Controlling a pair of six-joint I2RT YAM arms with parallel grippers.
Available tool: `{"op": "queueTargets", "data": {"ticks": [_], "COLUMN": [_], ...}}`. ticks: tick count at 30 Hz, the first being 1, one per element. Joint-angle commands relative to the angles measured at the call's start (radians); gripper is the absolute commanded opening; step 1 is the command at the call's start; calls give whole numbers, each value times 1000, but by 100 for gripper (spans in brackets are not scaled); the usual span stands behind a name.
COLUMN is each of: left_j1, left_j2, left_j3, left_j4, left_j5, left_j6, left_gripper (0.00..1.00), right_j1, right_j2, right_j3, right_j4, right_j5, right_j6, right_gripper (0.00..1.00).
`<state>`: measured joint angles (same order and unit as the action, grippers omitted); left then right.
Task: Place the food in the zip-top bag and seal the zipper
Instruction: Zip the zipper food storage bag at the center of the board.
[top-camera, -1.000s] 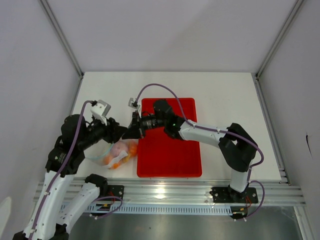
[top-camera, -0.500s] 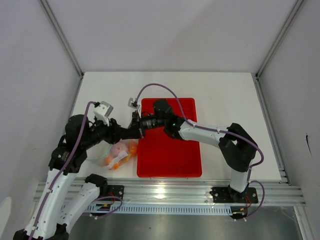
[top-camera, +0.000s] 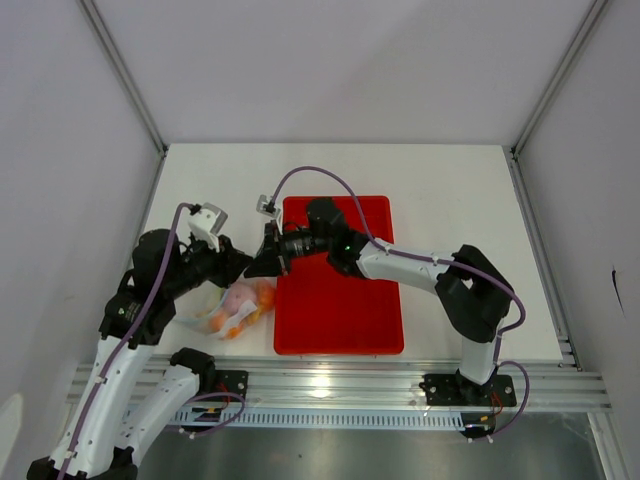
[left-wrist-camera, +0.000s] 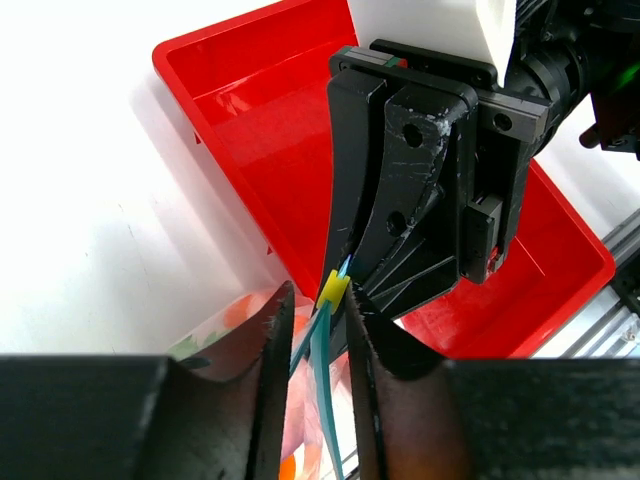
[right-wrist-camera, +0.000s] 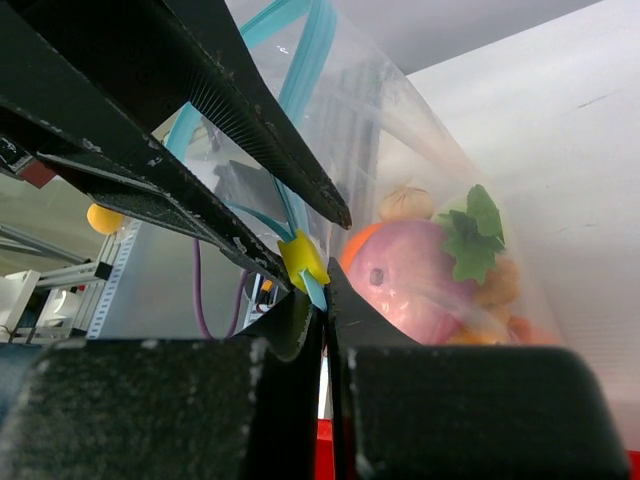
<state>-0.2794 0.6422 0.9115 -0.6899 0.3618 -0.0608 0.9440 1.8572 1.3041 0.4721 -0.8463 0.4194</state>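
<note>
The zip-top bag (top-camera: 222, 312) lies left of the red tray, hanging from both grippers, with the food (top-camera: 240, 305) inside. In the right wrist view I see a pinkish purple onion (right-wrist-camera: 405, 275), a green stem (right-wrist-camera: 470, 240), garlic (right-wrist-camera: 408, 203) and an orange piece (right-wrist-camera: 358, 248) through the plastic. My right gripper (right-wrist-camera: 322, 300) is shut on the blue zipper (left-wrist-camera: 322, 380) just beside its yellow slider (right-wrist-camera: 300, 258). My left gripper (left-wrist-camera: 318, 300) straddles the zipper, jaws narrowly apart, tips at the slider (left-wrist-camera: 333, 288). The two grippers meet tip to tip (top-camera: 250, 264).
The red tray (top-camera: 340, 320) lies under the right arm and holds nothing; it also shows in the left wrist view (left-wrist-camera: 250, 130). The white table (top-camera: 440, 180) extends behind it. The aluminium rail (top-camera: 330, 385) runs along the near edge.
My left gripper has closed further, its jaws now only narrowly apart. The bag with the food has sagged a little. The right arm has held still.
</note>
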Motion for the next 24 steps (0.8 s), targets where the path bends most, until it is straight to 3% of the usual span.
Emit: {"op": "queueTargets", "data": {"ticks": [1,9,11,24], "left_j1": [-3,-3,-3,-3], "left_j2": [17,17,17,-1], "left_j3": [4,1,1,20], "left_j4": [23,27,26,-65], "left_j5": [15,39,39,-139], "left_j6": [4,4,1,-71], "left_gripper": [29,14,1,1], "right_j1": [-2,-2,-2,-1], "right_j2": [4,14,14,-18], "right_j3": [53,64,63,-11], "right_j4": [48,49,51,109], "right_j5": [-16,-20,-19,124], "right_j6": [13,19,21,50], "right_gripper": [0,0,0,0]}}
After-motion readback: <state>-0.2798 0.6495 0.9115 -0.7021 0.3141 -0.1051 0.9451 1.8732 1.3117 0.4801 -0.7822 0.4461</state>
